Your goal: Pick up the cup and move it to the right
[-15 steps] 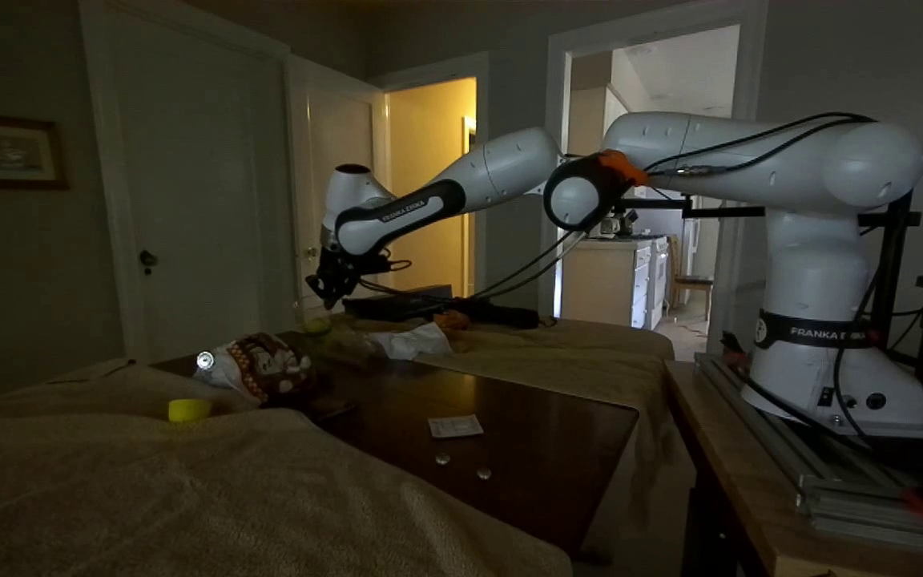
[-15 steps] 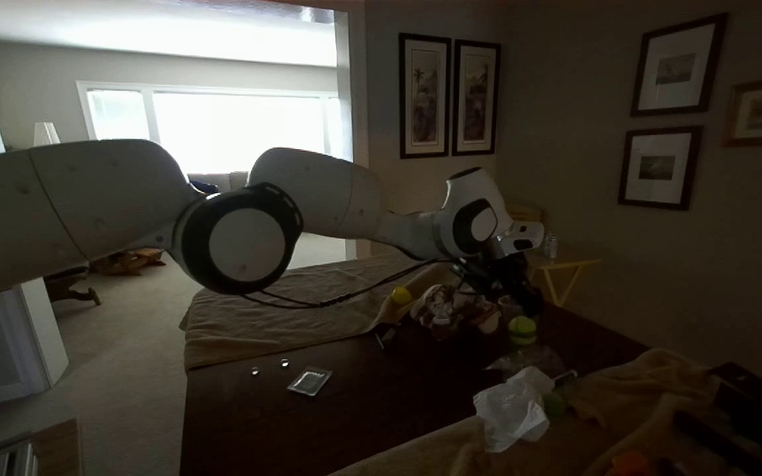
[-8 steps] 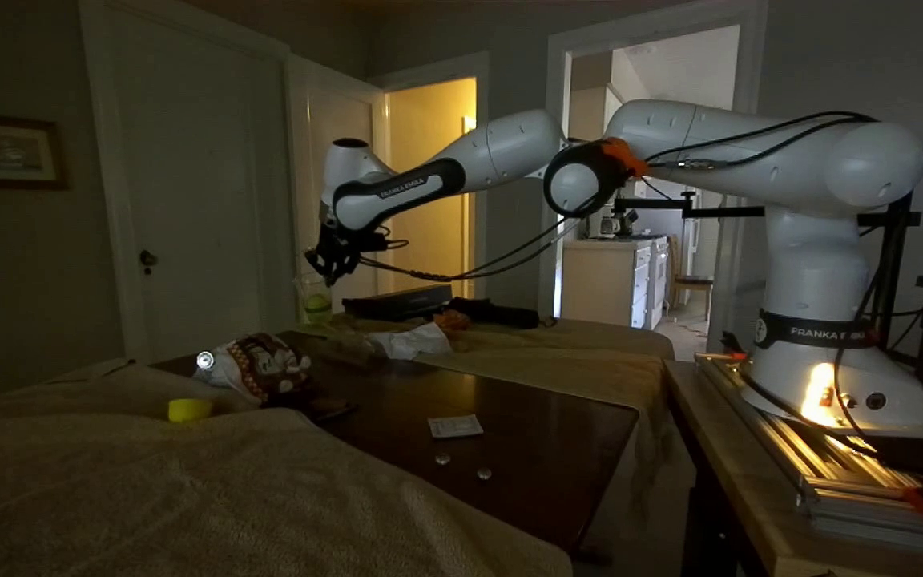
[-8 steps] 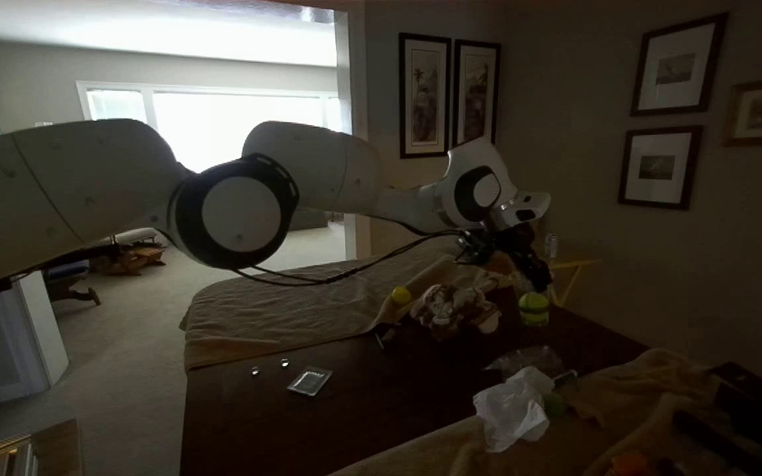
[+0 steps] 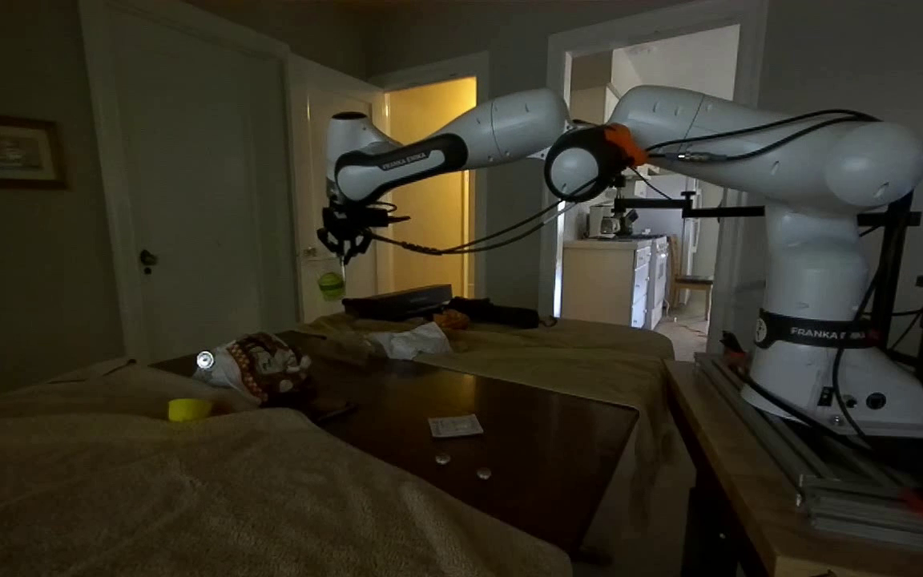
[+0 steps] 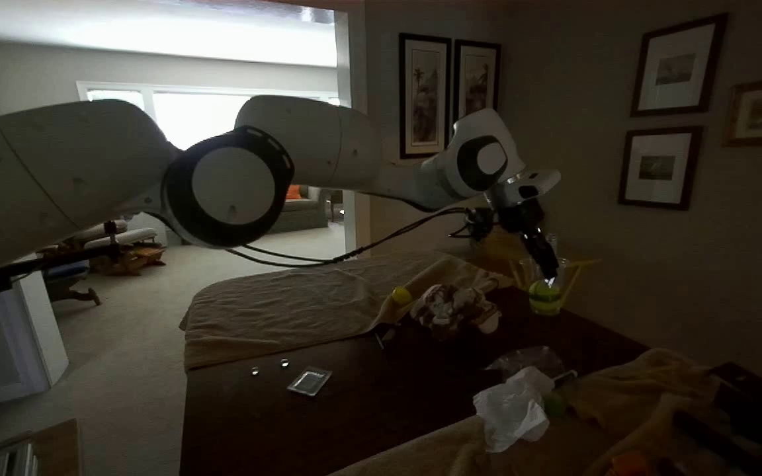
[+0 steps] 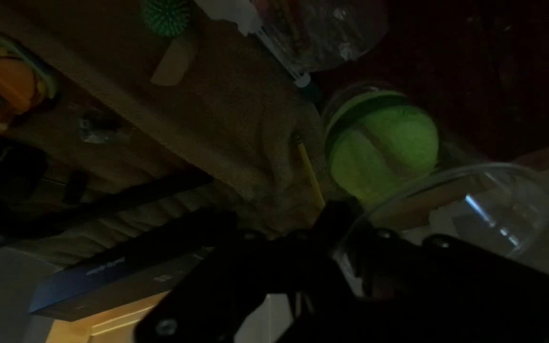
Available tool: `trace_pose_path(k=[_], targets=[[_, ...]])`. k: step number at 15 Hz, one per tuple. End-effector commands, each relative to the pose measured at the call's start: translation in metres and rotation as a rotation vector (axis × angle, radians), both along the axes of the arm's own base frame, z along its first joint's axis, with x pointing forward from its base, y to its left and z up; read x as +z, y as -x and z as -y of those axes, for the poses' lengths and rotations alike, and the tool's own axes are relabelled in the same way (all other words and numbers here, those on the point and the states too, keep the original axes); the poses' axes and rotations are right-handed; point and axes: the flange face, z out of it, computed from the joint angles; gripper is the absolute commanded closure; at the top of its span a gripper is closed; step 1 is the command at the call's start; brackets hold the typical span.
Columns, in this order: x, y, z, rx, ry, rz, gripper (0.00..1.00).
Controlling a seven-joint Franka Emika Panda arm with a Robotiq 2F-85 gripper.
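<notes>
A clear cup with a yellow-green tennis ball (image 7: 384, 143) in its bottom hangs from my gripper (image 7: 336, 219). In the wrist view the cup (image 7: 489, 224) has its open rim near the camera, and the black fingers are closed on that rim. In an exterior view the gripper (image 5: 344, 255) is above the table's far end, with the cup's green part (image 5: 332, 286) below it. In an exterior view the gripper (image 6: 548, 274) points down into the cup (image 6: 545, 299), which is held in the air. The clear walls are faint in the exterior views.
A patterned crumpled bag (image 5: 265, 365) and a yellow round thing (image 5: 189, 409) lie on the near side. White crumpled plastic (image 6: 513, 406) lies on the towel's edge. A small flat packet (image 5: 455, 426) and two shiny round bits lie on the table. A pencil (image 7: 311, 174) lies on cloth.
The arm has risen steadily, lifting the cup with the ball off the table. The gripper and cup have also shifted slightly right in both exterior views.
</notes>
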Motion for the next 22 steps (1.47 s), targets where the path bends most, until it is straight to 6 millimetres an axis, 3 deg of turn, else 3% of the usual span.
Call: trace_pose_path(k=[1,9,16,22], targets=[[0.02,0.008,0.02,-0.136,-0.009,0.022,0.98],[0.045,0.035,0.103,-0.451,-0.006,0.068,0.98],[0.061,0.072,0.185,-0.717,0.028,0.096,0.98],[0.072,0.095,0.225,-0.852,0.052,0.118,0.98]])
